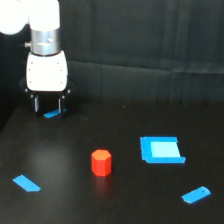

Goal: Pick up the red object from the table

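Note:
The red object [101, 162] is a small orange-red hexagonal block standing upright on the black table [120, 200], near the middle. My gripper [48, 106] hangs from the white arm at the exterior view's upper left, well away from the block, up and to its left. Its two dark fingers [36, 104] point down with a gap between them and hold nothing. A small blue piece [51, 114] lies on the table just below the fingertips.
A flat blue rectangular piece [161, 149] lies to the right of the block. A small blue piece [26, 183] lies at the front left and another [196, 194] at the front right. A dark wrinkled cloth [145, 45] hangs behind.

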Robot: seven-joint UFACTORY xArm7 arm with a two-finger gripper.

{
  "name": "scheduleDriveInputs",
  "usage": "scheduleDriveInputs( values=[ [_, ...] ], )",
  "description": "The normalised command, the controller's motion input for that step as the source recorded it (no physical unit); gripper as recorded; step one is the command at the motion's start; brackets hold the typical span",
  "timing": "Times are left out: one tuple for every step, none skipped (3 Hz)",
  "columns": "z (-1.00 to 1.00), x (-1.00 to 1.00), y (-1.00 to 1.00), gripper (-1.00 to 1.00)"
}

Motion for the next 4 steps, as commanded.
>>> scheduleDriveInputs(
  values=[
    [-0.04, 0.13, 0.08, 1.0],
    [-0.34, 0.31, -0.26, 0.92],
    [-0.25, 0.72, -0.59, 1.0],
    [-0.2, 0.62, -0.58, 1.0]
  ],
)
